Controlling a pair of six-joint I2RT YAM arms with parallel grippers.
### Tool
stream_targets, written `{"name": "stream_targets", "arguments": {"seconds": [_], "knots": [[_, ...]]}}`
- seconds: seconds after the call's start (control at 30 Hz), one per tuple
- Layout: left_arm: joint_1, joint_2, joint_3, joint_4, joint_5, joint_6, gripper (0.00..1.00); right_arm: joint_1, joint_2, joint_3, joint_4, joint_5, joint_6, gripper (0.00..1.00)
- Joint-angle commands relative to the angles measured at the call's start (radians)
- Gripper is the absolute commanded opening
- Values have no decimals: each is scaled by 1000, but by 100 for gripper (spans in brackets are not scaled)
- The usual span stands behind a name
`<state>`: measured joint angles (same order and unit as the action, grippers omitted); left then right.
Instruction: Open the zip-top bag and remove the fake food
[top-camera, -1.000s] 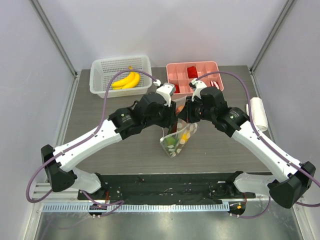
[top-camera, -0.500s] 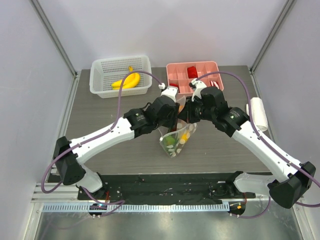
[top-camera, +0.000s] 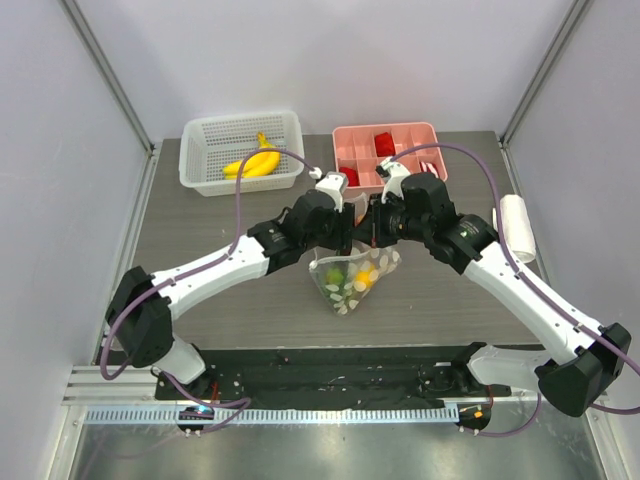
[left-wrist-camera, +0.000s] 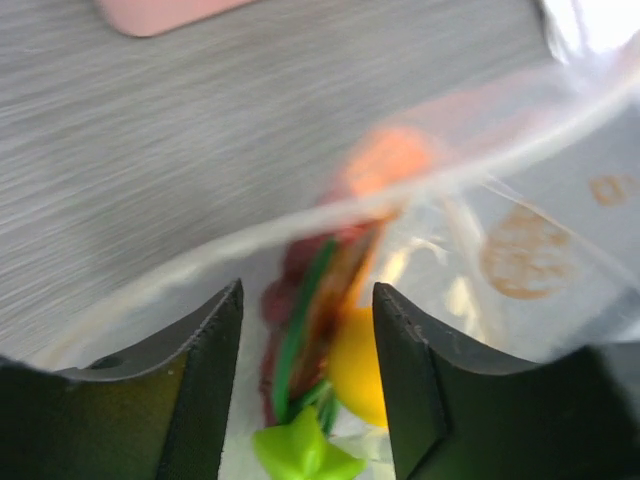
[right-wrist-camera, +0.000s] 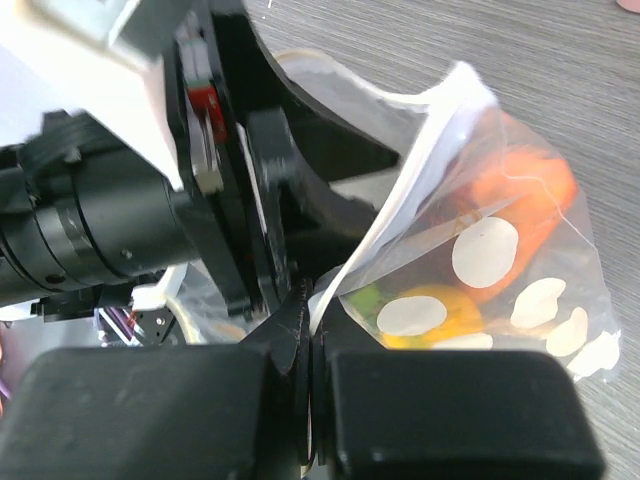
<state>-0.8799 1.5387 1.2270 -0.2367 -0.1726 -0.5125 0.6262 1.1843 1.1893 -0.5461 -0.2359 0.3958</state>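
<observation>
The zip-top bag (top-camera: 352, 280) stands in the middle of the table, clear with white dots, its mouth facing up. My right gripper (right-wrist-camera: 312, 320) is shut on the bag's white zip strip (right-wrist-camera: 400, 200) and holds that edge up. My left gripper (left-wrist-camera: 307, 292) is open and sits inside the bag's mouth. Between its fingers lies the fake food: an orange-and-maroon sausage piece (left-wrist-camera: 322, 285), a yellow piece (left-wrist-camera: 357, 375) and a small green piece (left-wrist-camera: 300, 452). The fingers do not appear to touch any of it. In the top view both grippers meet above the bag, the left (top-camera: 338, 243) and the right (top-camera: 377, 236).
A white perforated basket (top-camera: 200, 135) at the back left holds yellow bananas (top-camera: 255, 162). A pink divided tray (top-camera: 345, 136) with red and white blocks stands at the back, just behind the grippers. A white roll (top-camera: 517, 226) lies by the right edge.
My left arm has swung in toward the centre and its gripper has gone down into the bag's mouth, jaws wider apart. The bag has spread wider and lower. The right gripper has kept its hold.
</observation>
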Motion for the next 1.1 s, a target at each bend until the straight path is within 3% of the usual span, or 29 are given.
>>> {"name": "stream_targets", "arguments": {"seconds": [0.0, 0.07, 0.5, 0.6, 0.63, 0.7, 0.87, 1.07], "knots": [[7, -15, -38, 212, 166, 63, 54, 7, -12, 19, 89, -62, 11, 1], [16, -15, -81, 302, 298, 88, 52, 7, -5, 21, 92, -66, 9, 1], [39, 155, -17, 318, 407, 100, 42, 4, -8, 29, 84, -65, 3, 1], [61, 164, -43, 355, 415, 82, 24, 6, -14, 26, 72, -46, -5, 1], [79, 159, -49, 375, 420, 72, 12, 4, -20, 23, 71, -40, -8, 1], [82, 135, -60, 364, 389, 80, 1, 4, -26, 21, 52, -8, -17, 1], [79, -23, -64, 285, 276, 100, 0, 1, -67, -8, 40, 82, -34, 1], [33, -175, -110, 246, 180, 75, 0, 1, -101, -72, 63, 221, 78, 1]]}}
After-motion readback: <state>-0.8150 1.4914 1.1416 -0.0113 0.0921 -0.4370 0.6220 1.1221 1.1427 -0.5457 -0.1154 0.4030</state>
